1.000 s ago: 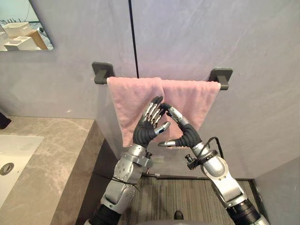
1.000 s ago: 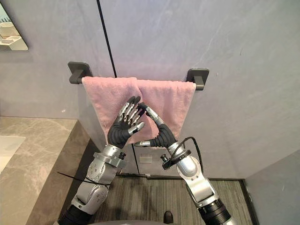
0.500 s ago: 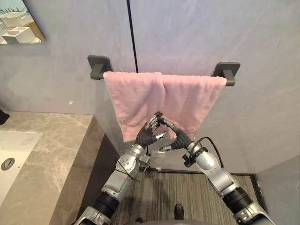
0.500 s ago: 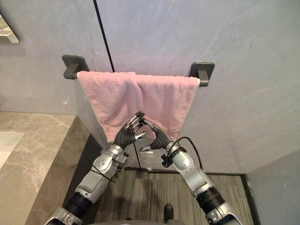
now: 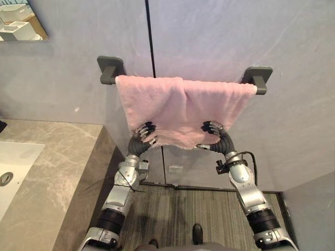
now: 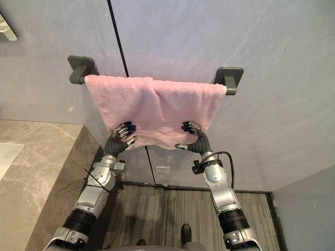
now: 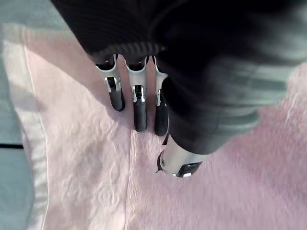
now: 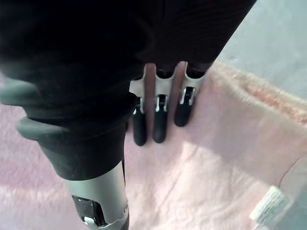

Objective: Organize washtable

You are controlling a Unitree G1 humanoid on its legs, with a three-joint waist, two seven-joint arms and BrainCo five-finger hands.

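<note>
A pink towel (image 5: 178,104) hangs folded over a dark wall rail, held by one bracket (image 5: 111,68) on the left and another bracket (image 5: 258,78) on the right. My left hand (image 5: 139,141) rests against the towel's lower left corner. My right hand (image 5: 219,140) is against its lower right corner. In the left wrist view the straight fingers (image 7: 139,105) lie flat on the pink cloth with the thumb apart. The right wrist view shows the same, its fingers (image 8: 159,120) flat on the towel (image 8: 216,158), near a white label (image 8: 267,206). Both hands are open.
A marble counter (image 5: 57,172) with a white sink (image 5: 13,162) stands at the left under a mirror (image 5: 21,18). A small wall plate (image 5: 176,168) sits below the towel. Striped grey flooring (image 5: 178,209) lies beneath the arms.
The hands were together at the towel's middle, fingertips touching. They have spread apart to its lower corners and now press flat on it. The camera has shifted a little.
</note>
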